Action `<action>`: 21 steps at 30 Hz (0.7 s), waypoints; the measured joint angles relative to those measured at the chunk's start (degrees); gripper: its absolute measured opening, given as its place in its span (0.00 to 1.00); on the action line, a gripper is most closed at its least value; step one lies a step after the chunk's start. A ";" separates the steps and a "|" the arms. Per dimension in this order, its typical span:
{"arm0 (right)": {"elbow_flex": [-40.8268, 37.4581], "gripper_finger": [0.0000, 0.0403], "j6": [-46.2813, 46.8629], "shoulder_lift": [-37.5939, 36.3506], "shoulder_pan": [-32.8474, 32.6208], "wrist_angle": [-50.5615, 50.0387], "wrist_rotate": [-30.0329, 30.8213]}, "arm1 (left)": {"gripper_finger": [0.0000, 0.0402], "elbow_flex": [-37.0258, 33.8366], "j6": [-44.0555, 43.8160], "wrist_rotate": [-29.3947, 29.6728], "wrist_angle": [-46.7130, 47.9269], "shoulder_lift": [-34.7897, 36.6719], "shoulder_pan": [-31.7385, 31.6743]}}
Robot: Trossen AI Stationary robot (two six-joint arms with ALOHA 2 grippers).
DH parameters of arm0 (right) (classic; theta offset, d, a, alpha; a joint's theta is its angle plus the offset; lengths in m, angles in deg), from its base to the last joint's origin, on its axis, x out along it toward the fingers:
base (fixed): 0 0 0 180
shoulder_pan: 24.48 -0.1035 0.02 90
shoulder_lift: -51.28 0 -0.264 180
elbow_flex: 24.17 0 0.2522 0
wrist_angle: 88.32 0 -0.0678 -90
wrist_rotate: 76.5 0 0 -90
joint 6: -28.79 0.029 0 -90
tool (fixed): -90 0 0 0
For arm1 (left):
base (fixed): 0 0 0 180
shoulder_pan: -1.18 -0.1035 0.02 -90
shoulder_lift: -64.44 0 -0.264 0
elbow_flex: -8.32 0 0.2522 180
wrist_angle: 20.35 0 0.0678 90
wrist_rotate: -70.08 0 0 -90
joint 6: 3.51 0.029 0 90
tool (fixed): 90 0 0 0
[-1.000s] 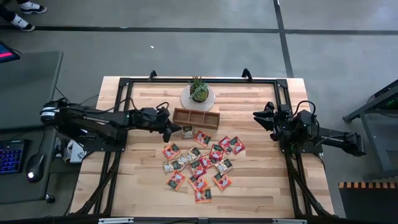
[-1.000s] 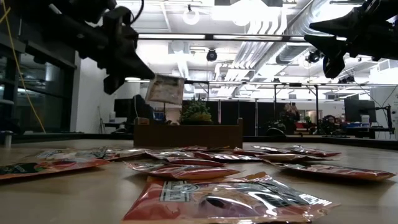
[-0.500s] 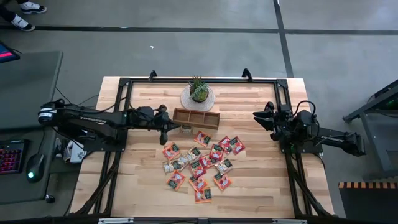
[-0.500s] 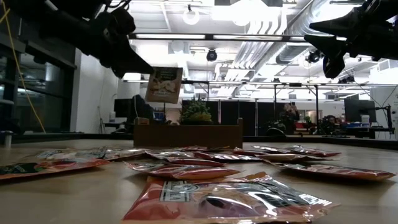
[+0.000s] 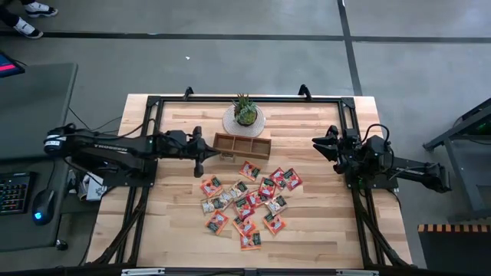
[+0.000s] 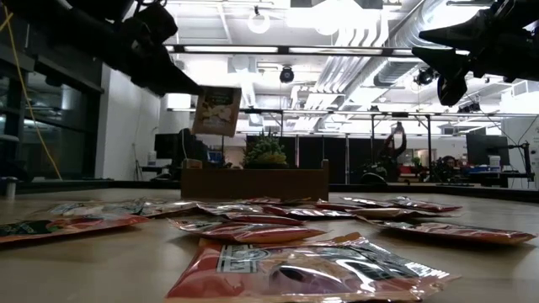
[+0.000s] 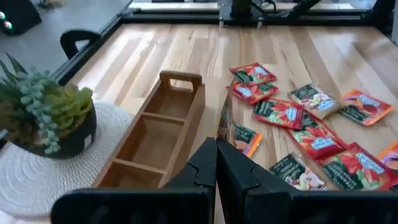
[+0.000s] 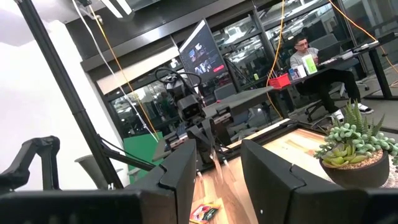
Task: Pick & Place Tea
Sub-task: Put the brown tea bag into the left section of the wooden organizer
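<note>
Above wooden tray (image 5: pixel 242 145), left claw (image 5: pixel 201 152) pinching flat beige sachet (image 6: pixel 216 110), right claw (image 5: pixel 321 143) parted, empty, glossy sachets (image 5: pixel 245 202) scattered.

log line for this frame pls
left gripper: shut on tea sachet, held in the air by wooden tray | right gripper: open, empty, waiting at right | other sachets: on table

Tea sachets (image 5: pixel 245 203): small flat squares, mostly red-orange, some pale, scattered overlapping on the wood. One pale sachet (image 6: pixel 216 110): aloft, hanging upright, apparently just beside the tray's left end.
</note>
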 joint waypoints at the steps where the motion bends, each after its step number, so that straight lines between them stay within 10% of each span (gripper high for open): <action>1: 0.01 0.31 0.00 0.00 0.00 -0.01 0.00 | 0.00 0.00 0.53 0.01 0.09 0.54 0.00; 21: 0.01 0.31 0.00 0.00 0.00 -0.02 -0.02 | 0.00 6.20 13.06 -12.41 13.67 7.34 -17.36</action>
